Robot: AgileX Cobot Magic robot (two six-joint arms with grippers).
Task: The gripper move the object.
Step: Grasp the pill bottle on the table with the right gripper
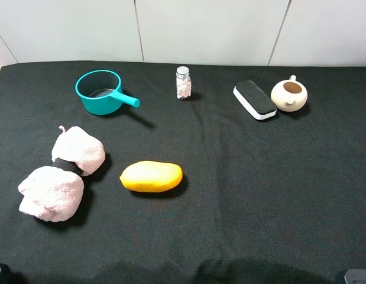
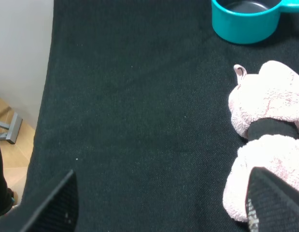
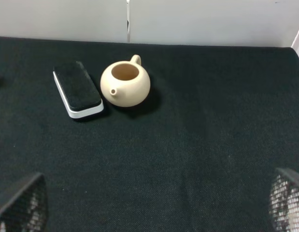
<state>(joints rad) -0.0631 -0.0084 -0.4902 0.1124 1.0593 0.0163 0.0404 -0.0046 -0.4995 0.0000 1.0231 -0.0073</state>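
On the black cloth table (image 1: 248, 195) lie a yellow mango (image 1: 151, 176), a pink fluffy dumbbell-shaped toy (image 1: 64, 173), a teal pot with a handle (image 1: 101, 92), a small pill bottle (image 1: 183, 83), a black and white eraser (image 1: 255, 100) and a beige teapot (image 1: 289, 94). My left gripper (image 2: 163, 212) is open and empty, high over the cloth beside the pink toy (image 2: 267, 125). My right gripper (image 3: 154, 208) is open and empty, well short of the teapot (image 3: 125, 84) and eraser (image 3: 78, 89). Both grippers barely show at the bottom corners of the high view.
The teal pot (image 2: 246, 19) shows at the edge of the left wrist view. The table's left edge (image 2: 45, 96) borders a grey wall and a wooden floor. A white panelled wall (image 1: 206, 29) stands behind the table.
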